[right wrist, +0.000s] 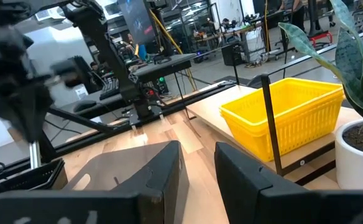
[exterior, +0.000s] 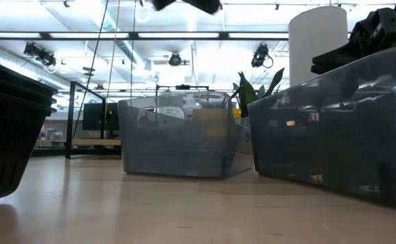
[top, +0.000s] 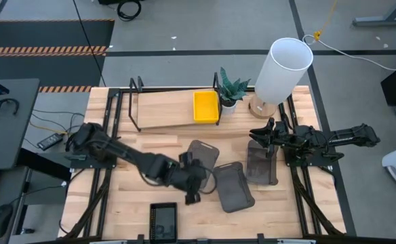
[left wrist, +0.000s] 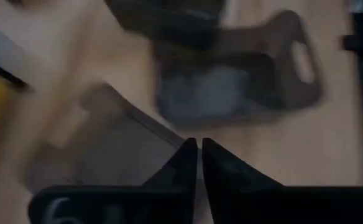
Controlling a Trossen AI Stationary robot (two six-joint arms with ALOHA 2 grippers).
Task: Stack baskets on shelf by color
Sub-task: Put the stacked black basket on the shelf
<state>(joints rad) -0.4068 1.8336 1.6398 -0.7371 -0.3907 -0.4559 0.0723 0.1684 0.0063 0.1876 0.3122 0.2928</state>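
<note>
Yellow baskets on the shelf, grey baskets on the table, left gripper moving above the grey ones.

The yellow baskets (top: pixel 206 106) sit stacked at the right end of the shelf (top: pixel 164 108), next to a small potted plant (top: pixel 230 88) and a white lamp (top: pixel 282 70). Three smoky grey baskets lie on the wooden table (top: pixel 116 196) in front of the shelf: one (top: pixel 208 154) by the left gripper (top: pixel 191 177), a second (top: pixel 233 186) just right of it, and a third (top: pixel 260 165) under the right gripper (top: pixel 264 133). A black basket (top: pixel 163 221) is near the front edge. In the left wrist view the fingers (left wrist: pixel 226 171) are almost together, in the air above the grey baskets, pinching no rim. The right gripper's fingers (right wrist: pixel 163 168) stand apart, holding nothing.
</note>
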